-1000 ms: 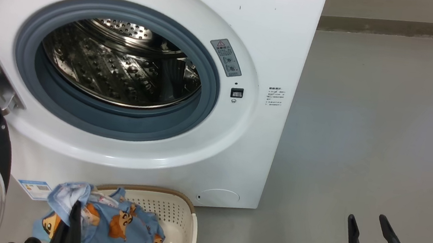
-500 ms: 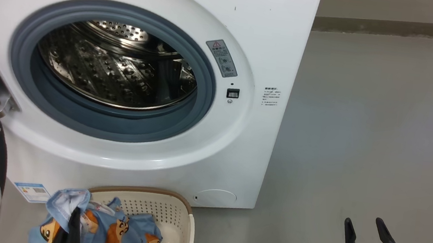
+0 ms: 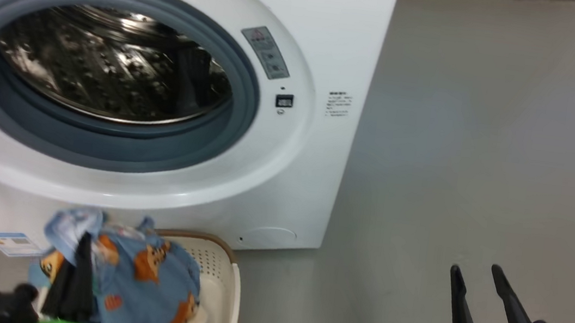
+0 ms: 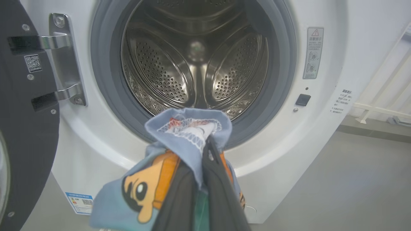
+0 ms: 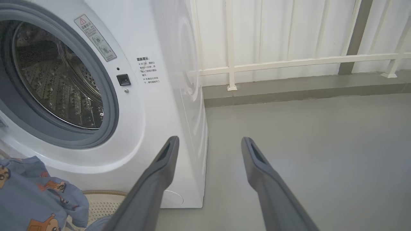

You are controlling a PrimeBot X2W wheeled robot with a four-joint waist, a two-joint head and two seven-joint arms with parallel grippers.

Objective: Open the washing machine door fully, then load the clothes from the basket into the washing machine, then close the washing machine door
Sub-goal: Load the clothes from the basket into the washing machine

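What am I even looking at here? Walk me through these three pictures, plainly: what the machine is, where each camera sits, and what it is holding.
This is a wheeled robot with two arms, each ending in a two-fingered tool. One picture comes from a camera on its head, looking down; the other two come from cameras on its wrists, looking along the fingers.

In front stands the washing machine, its steel drum empty. The washing machine door is swung open to the left. On the grey floor below sits the basket.

The left tool is shut on the clothes, blue fabric with orange cartoon figures, lifted in front of the drum's lower rim in the left wrist view. More of that fabric hangs over the basket.

The right tool is open and holds nothing, off to the right over bare floor.
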